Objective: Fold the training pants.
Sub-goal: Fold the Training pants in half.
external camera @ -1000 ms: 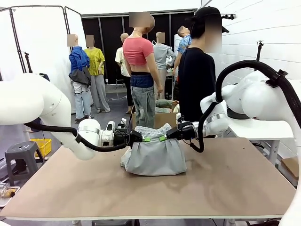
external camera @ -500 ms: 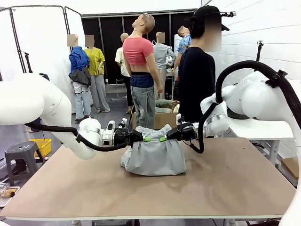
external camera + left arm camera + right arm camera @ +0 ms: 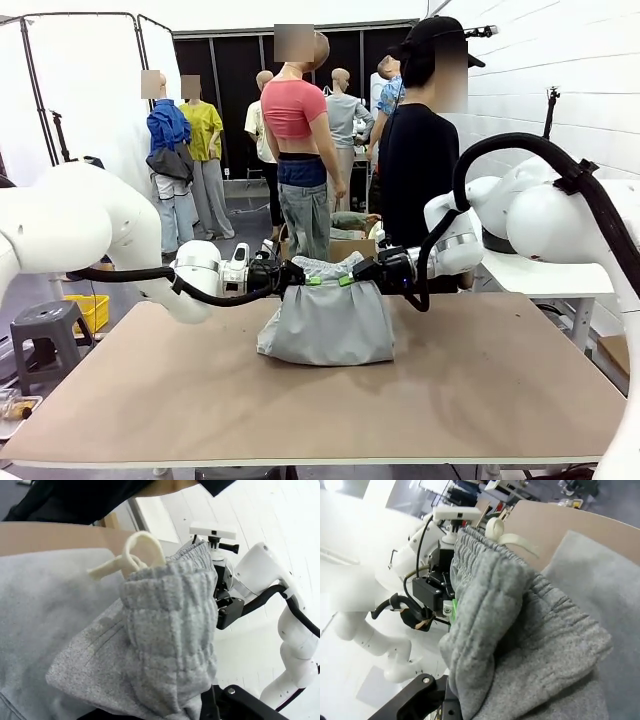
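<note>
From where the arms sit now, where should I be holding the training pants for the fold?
At the gathered elastic waistband, one corner per side, each arm coming in sideways from its own side. The training pants hang from that thick ribbed edge; both the left tool and right tool are shut there.

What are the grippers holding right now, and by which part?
Both hold the training pants by the gathered waistband: the left gripper is shut on its left end, the right gripper on its right end, and the pants hang down to the table.
</note>
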Available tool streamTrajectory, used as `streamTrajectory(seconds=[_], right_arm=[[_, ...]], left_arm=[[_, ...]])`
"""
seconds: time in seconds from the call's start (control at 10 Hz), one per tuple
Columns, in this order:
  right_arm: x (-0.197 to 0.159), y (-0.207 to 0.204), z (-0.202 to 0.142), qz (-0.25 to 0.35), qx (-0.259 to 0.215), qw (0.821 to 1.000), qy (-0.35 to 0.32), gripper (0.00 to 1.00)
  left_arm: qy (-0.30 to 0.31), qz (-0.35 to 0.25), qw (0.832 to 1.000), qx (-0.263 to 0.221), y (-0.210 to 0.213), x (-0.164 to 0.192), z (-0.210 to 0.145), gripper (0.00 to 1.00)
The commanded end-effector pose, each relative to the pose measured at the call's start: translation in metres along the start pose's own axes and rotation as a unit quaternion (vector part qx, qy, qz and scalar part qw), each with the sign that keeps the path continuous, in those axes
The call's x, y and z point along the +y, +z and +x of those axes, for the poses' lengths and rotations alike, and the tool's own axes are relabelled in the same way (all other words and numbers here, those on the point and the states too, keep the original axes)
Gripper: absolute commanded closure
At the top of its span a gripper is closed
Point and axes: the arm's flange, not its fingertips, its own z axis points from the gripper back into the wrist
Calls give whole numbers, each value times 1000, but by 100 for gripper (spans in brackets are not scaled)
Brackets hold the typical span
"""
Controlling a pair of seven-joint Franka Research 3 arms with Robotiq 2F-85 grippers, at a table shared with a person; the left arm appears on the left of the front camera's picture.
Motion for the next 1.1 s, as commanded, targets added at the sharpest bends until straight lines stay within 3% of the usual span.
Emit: streamTrajectory(seconds=[0.0, 0.5, 1.0], right_arm=[[-14, 5, 7, -6, -19, 999, -41, 100], [-40, 12, 5, -21, -16, 994, -106, 100], [-61, 23, 14, -29, -52, 993, -102, 100]], left_arm=[[38, 13, 999, 25, -4, 13, 2, 100], [96, 41, 993, 52, -2, 34, -5, 100], [75, 40, 996, 31, -8, 51, 9, 100]])
